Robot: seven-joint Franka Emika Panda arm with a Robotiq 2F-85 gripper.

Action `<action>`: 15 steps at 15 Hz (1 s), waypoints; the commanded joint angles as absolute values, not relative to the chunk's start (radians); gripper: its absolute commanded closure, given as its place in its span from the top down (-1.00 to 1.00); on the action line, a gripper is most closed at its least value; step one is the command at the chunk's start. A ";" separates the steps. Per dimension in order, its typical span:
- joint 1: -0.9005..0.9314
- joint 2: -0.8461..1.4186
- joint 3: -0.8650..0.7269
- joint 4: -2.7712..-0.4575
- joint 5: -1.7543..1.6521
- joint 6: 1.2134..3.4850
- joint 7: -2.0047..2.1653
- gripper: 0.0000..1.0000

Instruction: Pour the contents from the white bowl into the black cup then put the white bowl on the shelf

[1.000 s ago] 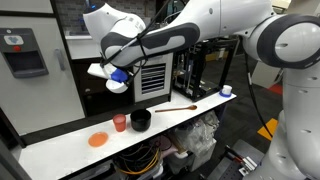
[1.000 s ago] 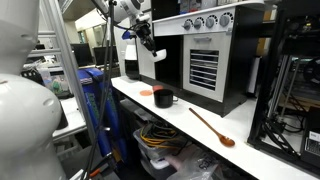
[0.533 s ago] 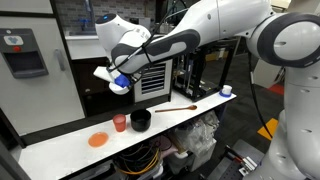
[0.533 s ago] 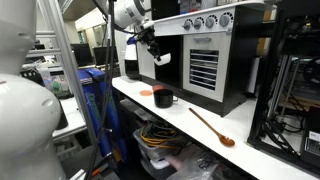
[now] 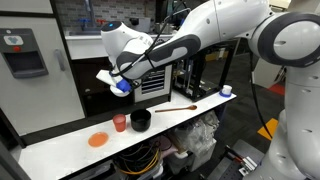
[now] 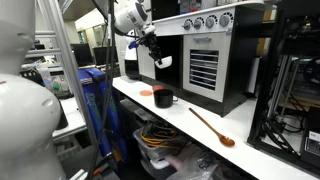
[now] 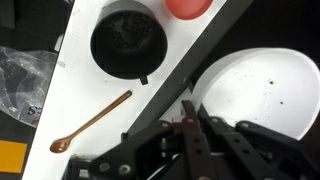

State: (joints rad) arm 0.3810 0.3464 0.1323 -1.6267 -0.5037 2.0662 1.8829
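My gripper (image 7: 189,103) is shut on the rim of the white bowl (image 7: 256,88), whose inside shows only a few dark specks. In both exterior views the gripper (image 5: 120,85) (image 6: 154,56) holds the bowl (image 5: 107,77) (image 6: 164,62) high above the white counter. The black cup (image 5: 140,120) (image 6: 163,98) (image 7: 128,42) stands on the counter below, off to the side of the bowl. The dark recess with the shelf (image 5: 98,101) lies behind the bowl.
A red cup (image 5: 120,123) (image 7: 188,6) stands beside the black cup, with an orange disc (image 5: 97,140) (image 6: 147,91) further along. A wooden spoon (image 5: 176,108) (image 6: 212,127) (image 7: 92,122) lies on the counter (image 5: 60,150). A blue-and-white cup (image 5: 226,90) sits at the far end.
The gripper has carried the white bowl a little sideways and downward, still in front of the recess but closer to above the black cup. Nothing on the counter has moved.
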 commanded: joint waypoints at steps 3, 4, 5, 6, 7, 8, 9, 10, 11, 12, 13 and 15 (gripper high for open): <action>0.365 0.308 0.119 -1.711 -0.481 2.143 1.889 -0.98; 0.363 0.309 0.117 -1.717 -0.480 2.155 1.886 -0.98; 0.359 0.312 0.115 -1.720 -0.475 2.167 1.879 -0.98; 0.356 0.314 0.112 -1.726 -0.471 2.184 1.877 -0.98; 0.353 0.316 0.110 -1.731 -0.470 2.204 1.873 -0.98; 0.349 0.318 0.109 -1.736 -0.467 2.222 1.869 -0.98; 0.345 0.321 0.108 -1.741 -0.465 2.247 1.866 -0.98; 0.339 0.328 0.108 -1.742 -0.455 2.265 1.861 -0.98; 0.336 0.331 0.107 -1.746 -0.448 2.284 1.858 -0.98; 0.334 0.334 0.106 -1.749 -0.443 2.298 1.856 -0.98; 0.332 0.338 0.104 -1.752 -0.438 2.312 1.854 -0.98; 0.329 0.347 0.102 -1.756 -0.426 2.333 1.848 -0.98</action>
